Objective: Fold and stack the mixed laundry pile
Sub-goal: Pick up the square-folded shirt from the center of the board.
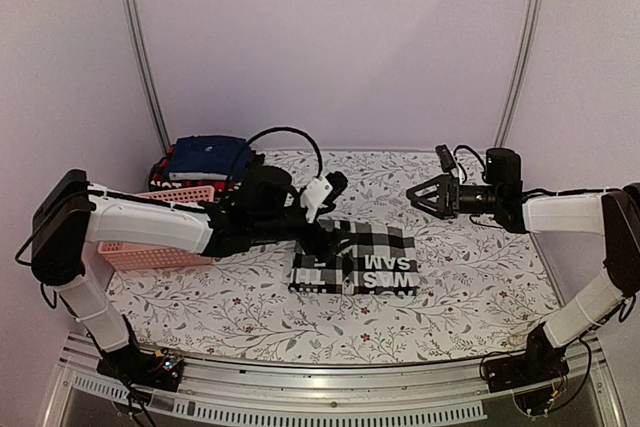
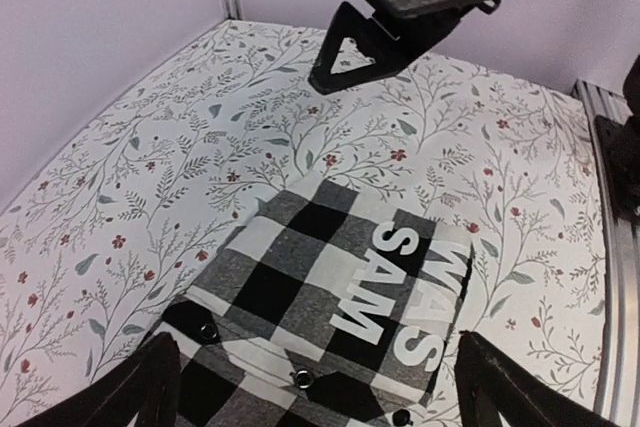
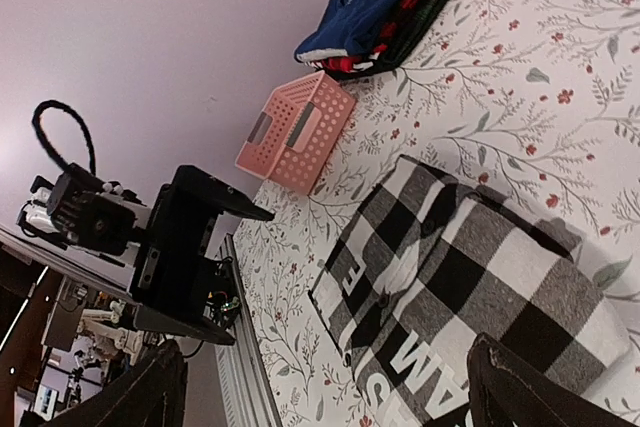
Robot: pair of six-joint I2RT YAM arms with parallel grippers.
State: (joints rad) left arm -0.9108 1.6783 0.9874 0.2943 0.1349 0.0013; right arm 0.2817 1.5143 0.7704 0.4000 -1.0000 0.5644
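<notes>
From above: shows a folded black-and-white checked shirt (image 1: 355, 259) with white lettering, flat at mid-table on a floral tablecloth (image 1: 470, 287). Places the left gripper (image 1: 330, 239) well above the shirt's left end, jaw spread unreadable here. Places the right gripper (image 1: 425, 195) in the air beyond the shirt's far right corner, fingers spread, holding nothing. At left, a pink basket (image 1: 160, 247), largely behind the left arm (image 1: 150, 225), contents hidden. Just behind it, a stack: navy blue trousers (image 1: 207, 157) over a red-and-black plaid piece (image 1: 160, 179).

Left wrist: own fingers wide apart above the shirt's buttoned end, gripping nothing.

Right wrist: own fingers spread above the shirt. Shows only the basket's slotted walls, not its inside.
</notes>
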